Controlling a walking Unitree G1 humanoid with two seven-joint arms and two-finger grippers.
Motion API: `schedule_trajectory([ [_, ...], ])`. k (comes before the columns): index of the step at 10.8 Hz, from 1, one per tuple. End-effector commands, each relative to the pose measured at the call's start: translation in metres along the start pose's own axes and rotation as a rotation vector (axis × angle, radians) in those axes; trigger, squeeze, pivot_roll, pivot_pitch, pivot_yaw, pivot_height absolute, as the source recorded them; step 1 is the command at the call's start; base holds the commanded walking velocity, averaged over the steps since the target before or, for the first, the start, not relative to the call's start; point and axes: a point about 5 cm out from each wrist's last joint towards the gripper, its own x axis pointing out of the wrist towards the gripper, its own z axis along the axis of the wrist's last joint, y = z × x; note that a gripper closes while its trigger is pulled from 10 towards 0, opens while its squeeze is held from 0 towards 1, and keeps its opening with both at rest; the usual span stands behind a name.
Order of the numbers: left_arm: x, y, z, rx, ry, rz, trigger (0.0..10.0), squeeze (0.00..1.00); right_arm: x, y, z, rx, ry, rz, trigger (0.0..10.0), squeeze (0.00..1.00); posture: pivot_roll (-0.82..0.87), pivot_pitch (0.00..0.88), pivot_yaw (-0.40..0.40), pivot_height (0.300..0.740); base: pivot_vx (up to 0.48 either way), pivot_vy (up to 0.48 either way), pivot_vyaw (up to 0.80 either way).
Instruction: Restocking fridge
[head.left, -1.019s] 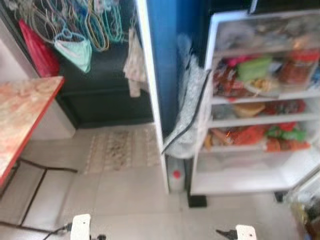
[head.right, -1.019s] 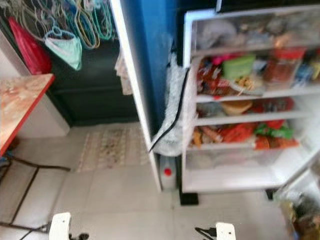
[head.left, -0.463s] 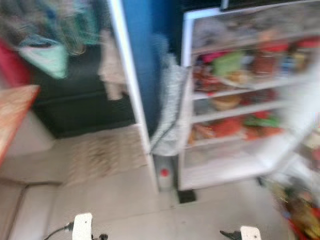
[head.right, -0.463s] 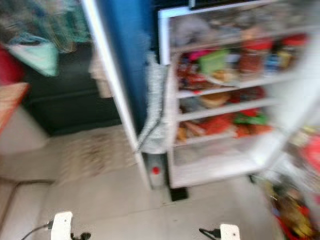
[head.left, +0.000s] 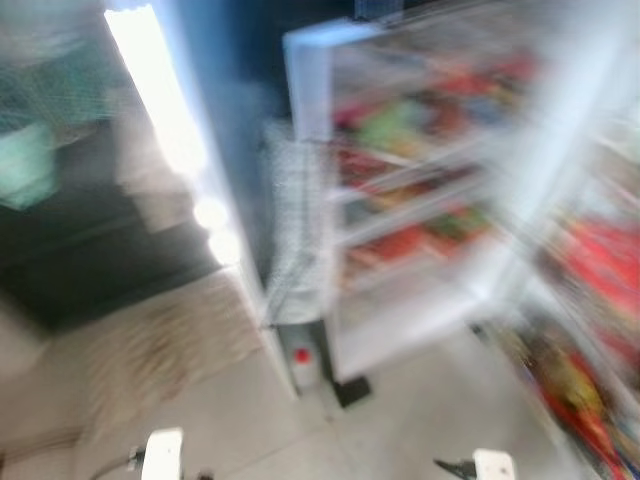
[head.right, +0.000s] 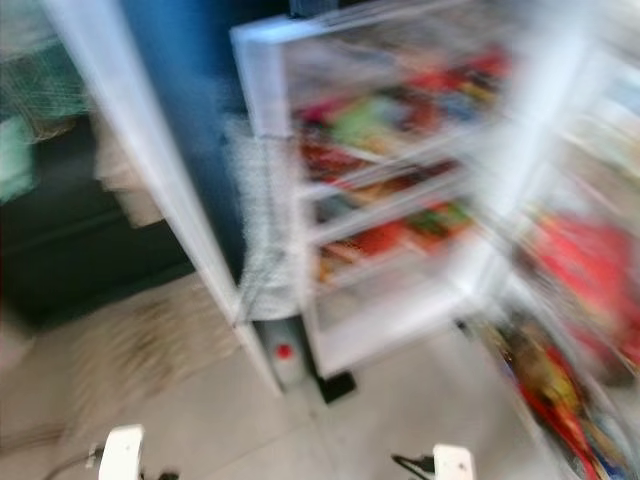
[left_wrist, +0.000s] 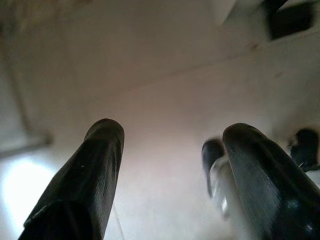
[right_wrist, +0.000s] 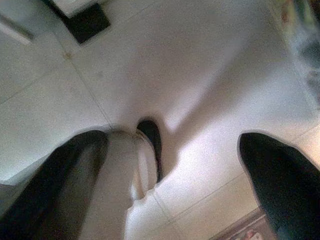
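While both arms hang low over the tiled floor (right_wrist: 210, 60), the left gripper (left_wrist: 167, 165) and right gripper (right_wrist: 170, 170) gape wide, empty, before the blurred fridge (head.left: 420, 200).

Patterned rug (head.left: 160, 345) on tiled floor (head.left: 400, 430)

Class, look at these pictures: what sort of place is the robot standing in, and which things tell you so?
Probably a home kitchen or utility corner: an open fridge with packed shelves, a tiled floor, and a patterned mat beside it. The head views are blurred.

One open fridge (head.left: 400, 200) at upper right, one rug (head.left: 150, 350) lower left, two end effectors, everything else blurred.
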Motion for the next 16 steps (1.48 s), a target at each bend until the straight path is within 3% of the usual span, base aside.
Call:
schedule_trajectory([
  [1, -0.002, 0.003, -0.009, 0.011, 0.034, 0.008, 10.0, 0.0, 0.0, 0.002, -0.001, 0.0, 0.005, 0.004, 10.0, 0.0, -0.14, 0.03, 0.133, 0.74, 0.0, 0.0, -0.8],
  [10, -0.002, 0.003, -0.01, 0.015, 0.044, 0.01, 10.0, 0.0, 0.0, 0.001, 0.0, -0.003, -0.005, 0.001, 10.0, 0.0, -0.15, 0.025, 0.131, 0.74, 0.0, 0.059, -0.8],
  [12, -0.002, 0.003, -0.011, 0.01, 0.052, 0.018, 10.0, 0.0, 0.0, 0.0, 0.002, 0.008, -0.026, -0.027, 10.0, 0.0, -0.16, 0.028, 0.133, 0.74, 0.0, 0.0, 0.0],
  [13, -0.002, 0.003, -0.011, -0.002, 0.053, 0.025, 10.0, 0.0, -0.001, -0.002, 0.0, 0.069, -0.038, -0.086, 10.0, 0.0, -0.16, 0.03, 0.134, 0.74, 0.0, 0.0, 0.0],
  [15, -0.002, 0.003, -0.012, -0.002, 0.059, 0.033, 10.0, 0.0, -0.007, -0.012, -0.006, 0.223, -0.064, -0.378, 10.0, 0.0, -0.18, 0.033, 0.139, 0.74, 0.0, 0.0, 0.0],
  [16, -0.002, 0.003, -0.013, -0.002, 0.06, 0.035, 10.0, 0.0, -0.016, -0.047, -0.008, 0.293, -0.12, -0.557, 10.0, 0.0, -0.18, 0.033, 0.14, 0.74, 0.0, 0.0, 0.0],
])
